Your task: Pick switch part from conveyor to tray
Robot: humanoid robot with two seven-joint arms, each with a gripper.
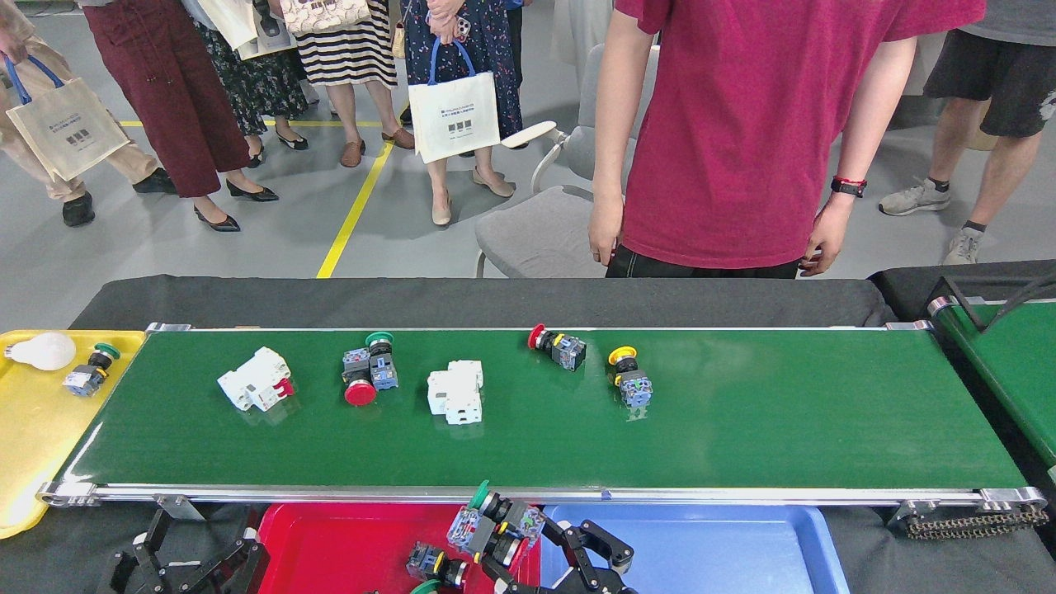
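Head view showed the right hand clamped on two switch parts above the red tray rim; releasing there risked them straddling the rim. The left hand hung open, empty.

Glossy green conveyor with silver metal rails, beside glossy plastic trays.

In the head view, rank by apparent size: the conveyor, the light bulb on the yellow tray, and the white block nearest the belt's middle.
1. conveyor
2. white block
3. light bulb, which looks only slightly smaller than the block, so that pair is unsure.
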